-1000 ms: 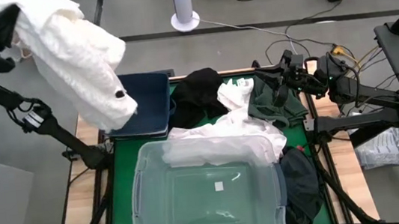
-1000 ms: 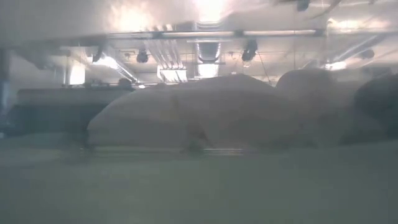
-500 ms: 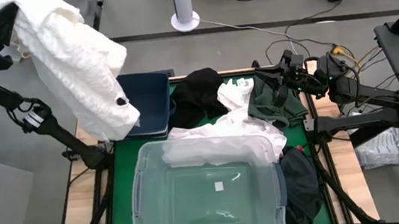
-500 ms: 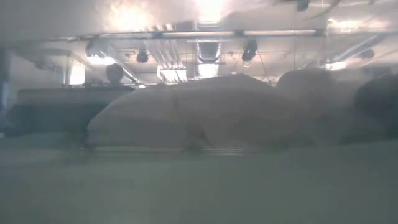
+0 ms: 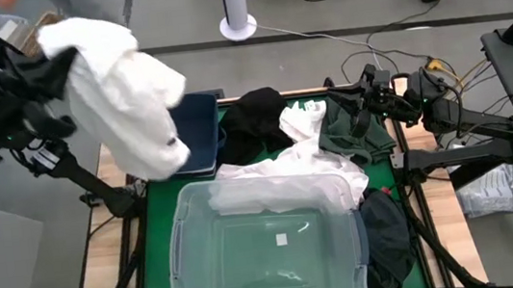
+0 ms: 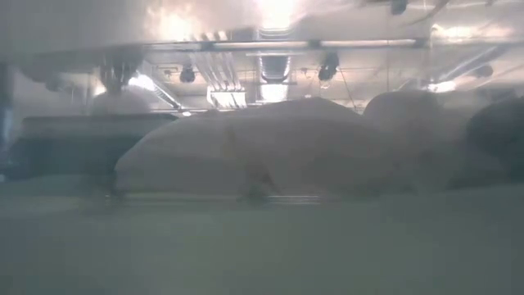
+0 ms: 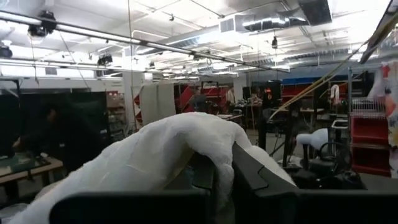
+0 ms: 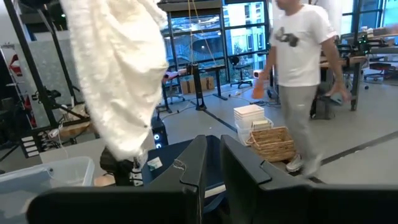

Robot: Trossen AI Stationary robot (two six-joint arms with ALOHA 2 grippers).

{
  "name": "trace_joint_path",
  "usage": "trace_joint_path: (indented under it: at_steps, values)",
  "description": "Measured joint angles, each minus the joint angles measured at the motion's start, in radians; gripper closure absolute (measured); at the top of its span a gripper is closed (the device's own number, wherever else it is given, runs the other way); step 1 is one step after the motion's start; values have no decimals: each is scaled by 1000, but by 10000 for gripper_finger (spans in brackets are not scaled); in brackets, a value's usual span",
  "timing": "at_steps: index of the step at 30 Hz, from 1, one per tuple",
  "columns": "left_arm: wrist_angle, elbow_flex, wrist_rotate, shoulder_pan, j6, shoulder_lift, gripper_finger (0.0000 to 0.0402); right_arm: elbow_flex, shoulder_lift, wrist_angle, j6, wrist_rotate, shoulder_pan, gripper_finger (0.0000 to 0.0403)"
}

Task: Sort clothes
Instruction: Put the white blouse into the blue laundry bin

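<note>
You have one white garment (image 5: 129, 91) in the air: it hangs from the left gripper (image 5: 39, 67), raised above the table's far left corner, with its lower end dangling over the navy bin (image 5: 199, 131). In the left wrist view the cloth is draped over the dark fingers (image 7: 249, 171), so treat that gripper as clamped on the white garment. Judge the sort as barely begun. The remaining clothes lie unsorted along the far side of the green table (image 5: 156, 214): a black garment (image 5: 252, 120), a dark green garment (image 5: 352, 131) and a white heap (image 5: 289, 174) that lies behind the far wall of the clear tub (image 5: 269, 249). Another dark garment (image 5: 388, 236) lies just beside the tub's right wall. The tub floor appears to hold nothing but a small pale label, and nothing visible lies in the bin, though the hanging garment hides part of it. The right gripper (image 5: 360, 103) waits at the far right of the table, near the dark green garment; its fingers (image 8: 199, 162) stand close together with a narrow gap and hold nothing. A person (image 8: 301, 81) walks in the room beyond the table.
</note>
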Motion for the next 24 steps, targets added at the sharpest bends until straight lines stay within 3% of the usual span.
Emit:
trace_joint_path:
  at_steps: [5, 12, 24]
  values:
    - [1, 12, 0, 68, -4, 55, 401, 0, 0, 0, 0, 0, 0, 364]
    - [4, 42, 4, 293, -15, 139, 401, 0, 0, 0, 3, 0, 0, 364]
    - [-57, 175, -111, 593, 220, 241, 401, 0, 0, -7, 1, 0, 0, 364]
